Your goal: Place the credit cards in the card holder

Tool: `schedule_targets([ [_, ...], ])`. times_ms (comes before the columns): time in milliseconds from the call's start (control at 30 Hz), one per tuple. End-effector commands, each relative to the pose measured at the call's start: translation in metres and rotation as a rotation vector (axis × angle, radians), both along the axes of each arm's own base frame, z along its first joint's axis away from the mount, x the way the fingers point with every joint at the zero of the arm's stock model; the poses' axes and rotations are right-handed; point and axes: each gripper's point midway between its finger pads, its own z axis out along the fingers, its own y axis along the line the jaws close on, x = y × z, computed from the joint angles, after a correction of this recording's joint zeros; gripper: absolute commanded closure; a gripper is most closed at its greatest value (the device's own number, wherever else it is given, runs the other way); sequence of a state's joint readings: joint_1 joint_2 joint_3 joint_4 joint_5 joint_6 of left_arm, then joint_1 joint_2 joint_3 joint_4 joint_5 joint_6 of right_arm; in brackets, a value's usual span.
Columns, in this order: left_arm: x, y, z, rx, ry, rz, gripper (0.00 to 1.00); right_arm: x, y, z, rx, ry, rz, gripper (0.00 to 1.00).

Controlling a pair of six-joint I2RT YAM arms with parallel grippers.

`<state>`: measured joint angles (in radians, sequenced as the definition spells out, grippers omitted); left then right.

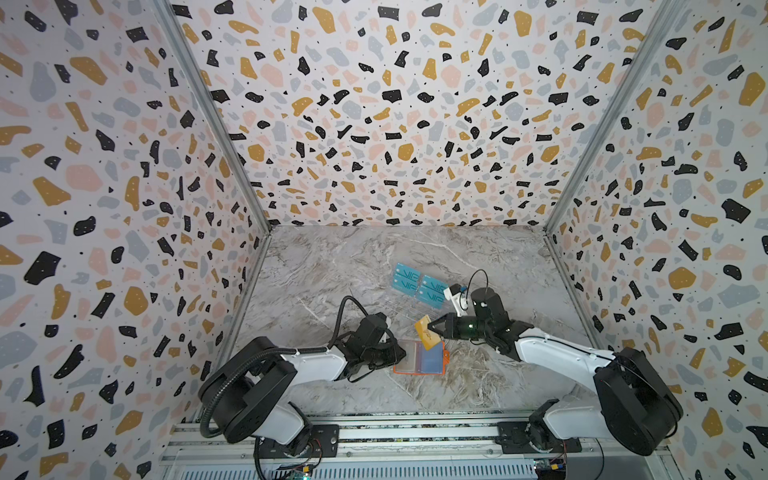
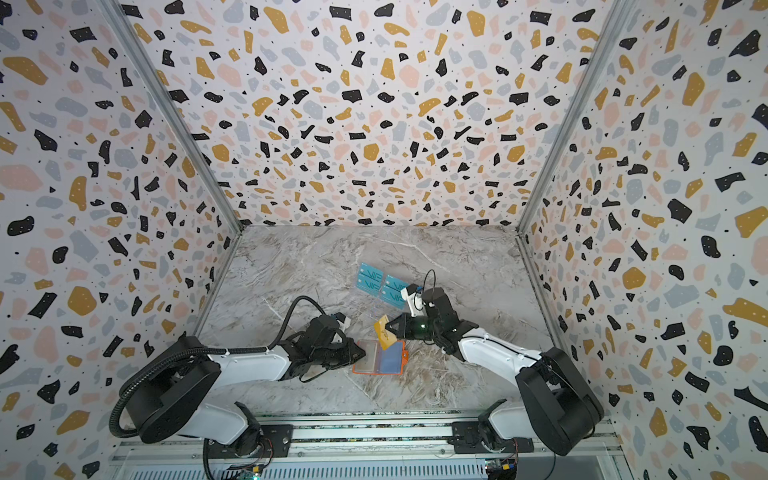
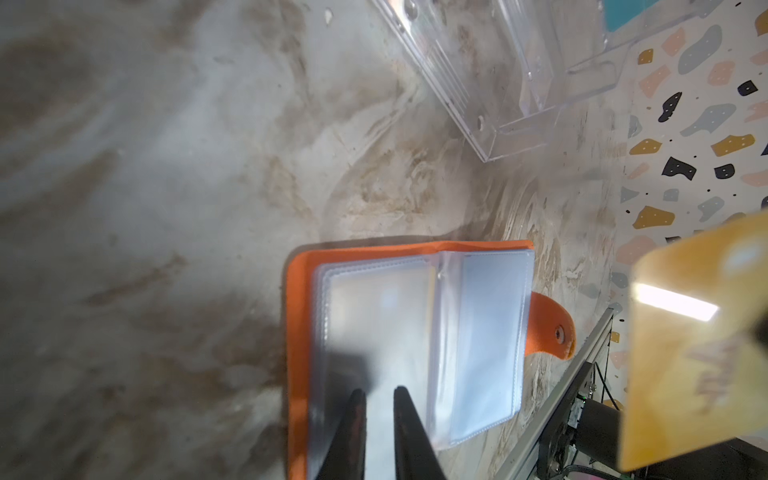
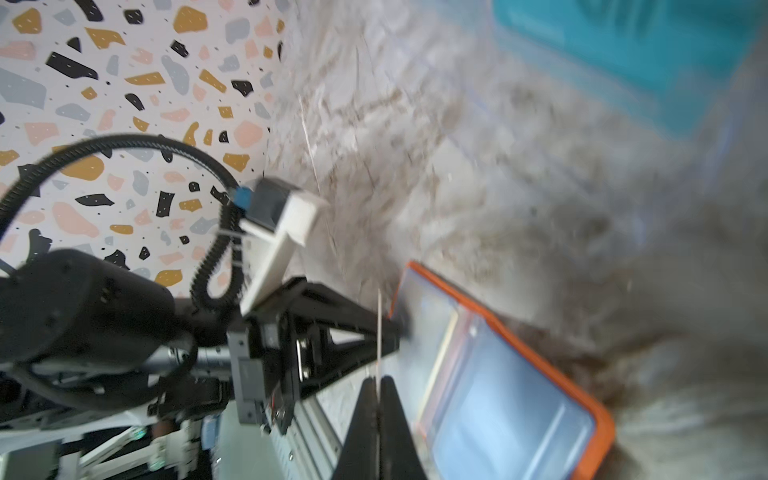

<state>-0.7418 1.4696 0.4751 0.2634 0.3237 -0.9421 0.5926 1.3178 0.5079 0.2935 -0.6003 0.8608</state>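
Observation:
The orange card holder (image 1: 419, 358) (image 2: 380, 358) lies open on the marble table, its clear sleeves (image 3: 415, 332) facing up. My left gripper (image 1: 401, 353) (image 3: 379, 397) rests its tips on the holder's left page, jaws a narrow gap apart with nothing pinched between them. My right gripper (image 1: 434, 326) (image 4: 378, 382) is shut on a gold credit card (image 1: 428, 332) (image 3: 685, 353), tilted just above the holder's far edge; the right wrist view shows it edge-on. Several teal VIP credit cards (image 1: 419, 286) (image 2: 382, 286) stand in a rack behind.
The transparent acrylic tiered rack (image 3: 519, 62) stands just beyond the holder, toward the middle of the table. The holder's snap tab (image 3: 552, 328) sticks out on its right side. Terrazzo-patterned walls enclose the table on three sides, with an aluminium rail at the front.

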Motion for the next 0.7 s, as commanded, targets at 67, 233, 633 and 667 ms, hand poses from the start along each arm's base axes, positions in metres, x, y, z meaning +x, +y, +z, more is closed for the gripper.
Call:
schedule_targets([
  [67,-0.004,0.005,-0.010,0.047,0.026,0.003,0.83,-0.015,0.006,0.011,0.139,0.103,-0.063,1.00],
  [233,-0.003,0.004,-0.008,0.041,0.027,0.001,0.83,-0.026,0.004,-0.011,0.099,0.165,-0.084,1.00],
  [633,-0.005,0.003,-0.007,0.032,0.028,-0.003,0.83,-0.028,0.004,-0.037,0.048,0.187,-0.088,1.00],
  [667,-0.005,0.003,-0.006,0.032,0.027,-0.002,0.83,-0.028,0.005,-0.039,0.048,0.190,-0.088,1.00],
])
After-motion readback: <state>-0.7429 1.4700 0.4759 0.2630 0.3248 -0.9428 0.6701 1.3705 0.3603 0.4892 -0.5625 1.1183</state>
